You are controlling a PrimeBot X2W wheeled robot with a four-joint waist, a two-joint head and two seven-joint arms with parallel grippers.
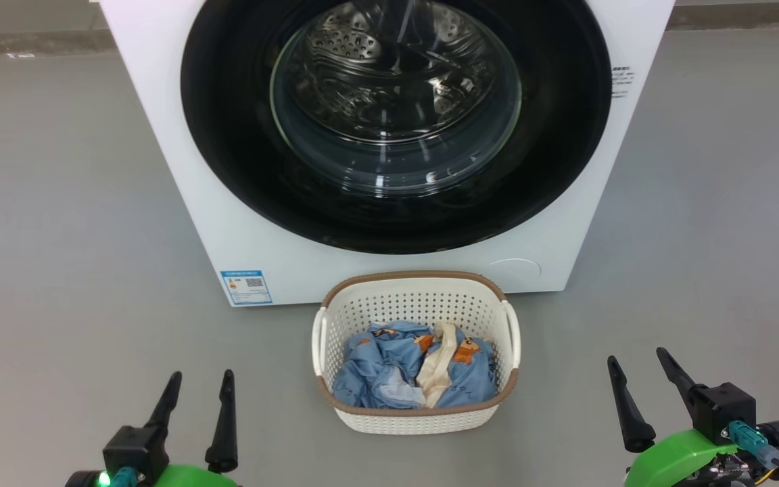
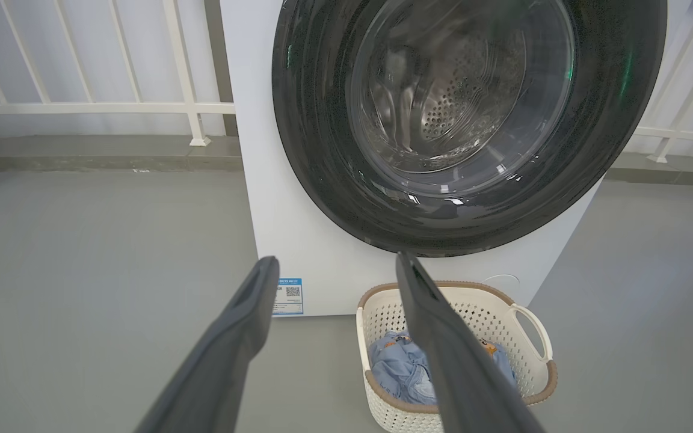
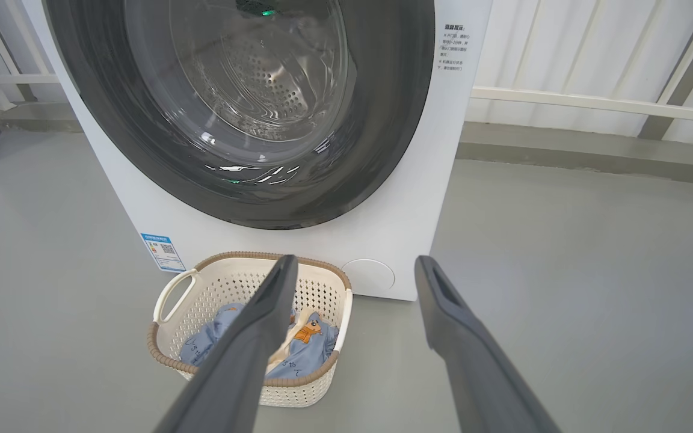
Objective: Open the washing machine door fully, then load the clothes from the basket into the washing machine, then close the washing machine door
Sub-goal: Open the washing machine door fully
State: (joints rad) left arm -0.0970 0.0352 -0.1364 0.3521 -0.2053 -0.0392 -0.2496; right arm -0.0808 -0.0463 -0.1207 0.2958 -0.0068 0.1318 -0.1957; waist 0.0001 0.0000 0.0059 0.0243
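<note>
Head view: basket (image 1: 416, 419) before closed door (image 1: 227, 135)

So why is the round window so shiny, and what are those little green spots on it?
Head view: the washing machine door is glossy, so white streaks of glare sit low on its glass. Left wrist view: green glints on the black ring, probably something green on the robot mirrored there. Right wrist view: green glints too, at the top and bottom of the glass.

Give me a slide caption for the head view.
Open left gripper and open right gripper flank the basket of clothes below the shut washing machine door.
</note>
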